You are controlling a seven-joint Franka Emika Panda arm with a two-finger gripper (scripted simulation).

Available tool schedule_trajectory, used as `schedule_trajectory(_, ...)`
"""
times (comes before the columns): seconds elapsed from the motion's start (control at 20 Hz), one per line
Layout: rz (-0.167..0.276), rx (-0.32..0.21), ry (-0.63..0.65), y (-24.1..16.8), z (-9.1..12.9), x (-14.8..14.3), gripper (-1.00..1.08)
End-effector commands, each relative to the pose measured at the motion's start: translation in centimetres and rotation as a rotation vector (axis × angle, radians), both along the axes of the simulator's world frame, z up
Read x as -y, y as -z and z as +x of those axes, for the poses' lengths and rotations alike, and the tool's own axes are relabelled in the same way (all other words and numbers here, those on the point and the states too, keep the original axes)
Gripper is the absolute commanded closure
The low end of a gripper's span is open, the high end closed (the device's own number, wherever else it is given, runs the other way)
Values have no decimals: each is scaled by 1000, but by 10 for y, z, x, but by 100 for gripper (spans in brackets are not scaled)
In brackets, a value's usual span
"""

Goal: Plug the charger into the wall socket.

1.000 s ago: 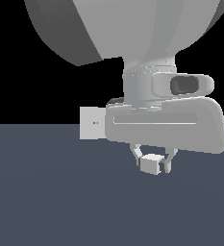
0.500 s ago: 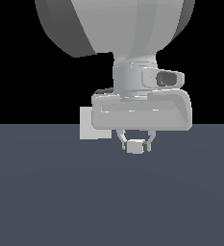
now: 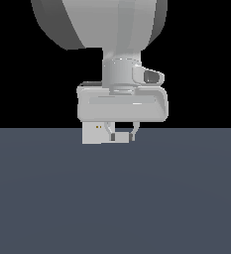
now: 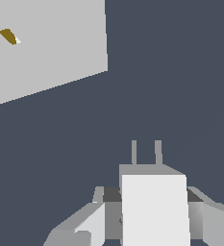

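My gripper (image 3: 121,134) is shut on the charger (image 3: 121,136), a small white block held between the two fingers just above the dark floor. In the wrist view the charger (image 4: 154,206) shows two thin prongs at its front, pointing away from the camera. The wall socket (image 3: 94,134) is a flat upright white plate with two tiny orange dots, partly hidden behind my hand, just to the exterior view's left of the charger. In the wrist view the wall socket (image 4: 46,45) is a large pale plate with an orange dot, apart from the prongs.
The dark grey floor (image 3: 115,198) spreads across the lower half of the exterior view. The arm's large links (image 3: 107,25) fill the space above the hand.
The arm has moved away from the camera and toward the socket. The hand and charger now look smaller and sit level with the socket plate, which the hand partly covers.
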State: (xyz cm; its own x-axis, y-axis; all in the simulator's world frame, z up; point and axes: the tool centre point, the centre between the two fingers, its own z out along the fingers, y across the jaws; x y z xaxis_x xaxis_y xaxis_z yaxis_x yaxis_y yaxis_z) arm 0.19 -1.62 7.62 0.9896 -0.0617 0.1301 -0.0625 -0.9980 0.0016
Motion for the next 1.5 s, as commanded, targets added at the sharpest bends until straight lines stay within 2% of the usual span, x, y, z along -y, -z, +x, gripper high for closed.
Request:
schedule_trajectory(0.0,0,0,-80,-6,6,-11,108)
schedule_trajectory(0.3,0,-1,-222,-17,14,-31,108)
schedule_trajectory(0.6,1,-3,-303,-23,17,-44,108)
schedule_trajectory(1.15,1,-4,-322,-24,17,-47,108)
schedule_trajectory(1.45,1,-4,-322,-24,27,-50,108)
